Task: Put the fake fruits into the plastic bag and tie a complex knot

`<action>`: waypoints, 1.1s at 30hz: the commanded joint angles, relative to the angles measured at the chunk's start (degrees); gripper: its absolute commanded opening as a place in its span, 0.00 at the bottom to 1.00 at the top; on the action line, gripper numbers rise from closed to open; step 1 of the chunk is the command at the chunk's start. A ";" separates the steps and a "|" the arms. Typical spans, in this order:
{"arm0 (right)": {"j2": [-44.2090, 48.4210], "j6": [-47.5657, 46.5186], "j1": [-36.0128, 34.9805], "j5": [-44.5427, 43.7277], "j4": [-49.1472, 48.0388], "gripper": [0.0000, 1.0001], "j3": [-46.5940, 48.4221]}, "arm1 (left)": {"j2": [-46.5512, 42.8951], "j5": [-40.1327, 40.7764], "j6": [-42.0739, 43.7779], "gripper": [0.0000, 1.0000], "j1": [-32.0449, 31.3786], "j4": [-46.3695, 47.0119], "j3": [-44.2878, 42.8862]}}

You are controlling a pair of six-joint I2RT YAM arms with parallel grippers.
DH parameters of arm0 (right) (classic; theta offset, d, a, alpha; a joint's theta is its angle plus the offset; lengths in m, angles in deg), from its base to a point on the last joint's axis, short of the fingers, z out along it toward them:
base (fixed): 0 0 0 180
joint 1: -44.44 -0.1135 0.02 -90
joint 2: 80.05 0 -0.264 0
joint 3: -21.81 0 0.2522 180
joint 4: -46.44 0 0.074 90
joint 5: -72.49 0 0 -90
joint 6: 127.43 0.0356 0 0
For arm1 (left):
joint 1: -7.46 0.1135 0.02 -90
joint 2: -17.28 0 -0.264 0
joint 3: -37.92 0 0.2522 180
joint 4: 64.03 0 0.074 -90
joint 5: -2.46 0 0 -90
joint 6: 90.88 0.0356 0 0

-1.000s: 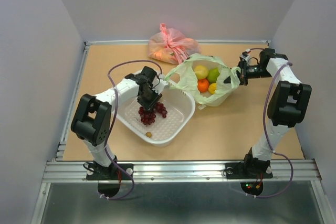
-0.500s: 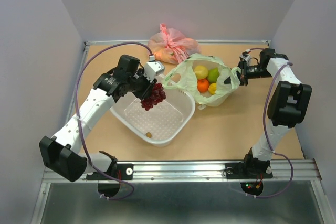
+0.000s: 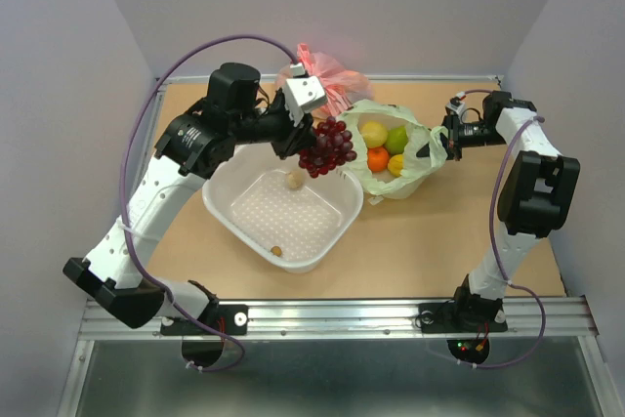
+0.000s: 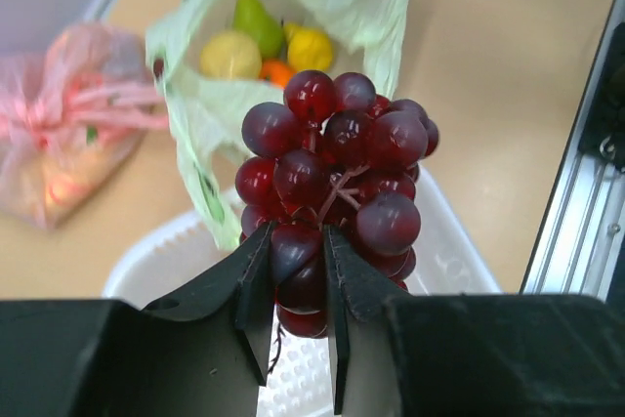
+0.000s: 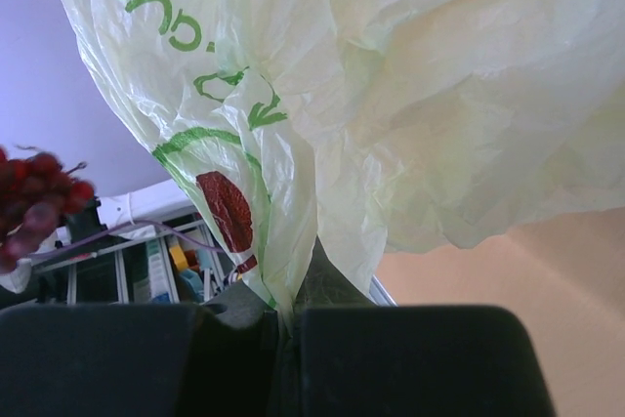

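Observation:
A dark red grape bunch (image 3: 328, 146) (image 4: 337, 153) hangs over the far right corner of the white basket (image 3: 242, 231), with my left gripper (image 3: 305, 143) (image 4: 298, 271) closed on its top grapes. Just to its right the pale green plastic bag (image 3: 418, 171) (image 4: 200, 114) stands with its mouth open. Inside lie a yellow fruit (image 3: 374, 133), a green one (image 3: 396, 138), an orange (image 3: 378, 158) and a small yellow one (image 3: 395, 164). My right gripper (image 3: 438, 144) (image 5: 288, 314) is shut on the bag's right rim (image 5: 293, 241) and holds it up. No knot is in view on this bag.
The basket holds a small tan ball (image 3: 293, 180) and a tiny brown piece (image 3: 277, 251). A pink tied bag (image 3: 337, 85) (image 4: 68, 134) sits at the back, behind my left wrist. Walls close in on the left, back and right.
My left arm has lifted the grape bunch out of the basket and carried it back and to the right, up to the bag's left rim. The right arm and bag have not moved.

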 commanded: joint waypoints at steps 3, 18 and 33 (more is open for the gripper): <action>1.87 -2.49 0.10 1.85 2.86 0.00 2.96 | 9.82 -3.04 -1.27 0.00 -3.81 10.97 -11.52; 2.04 -1.61 0.10 5.37 3.39 0.00 4.20 | 36.98 7.93 -3.74 0.00 -8.65 35.35 -14.85; 1.34 -2.75 0.10 4.32 3.56 0.00 5.25 | 15.93 1.79 -3.12 0.99 -7.87 26.03 2.33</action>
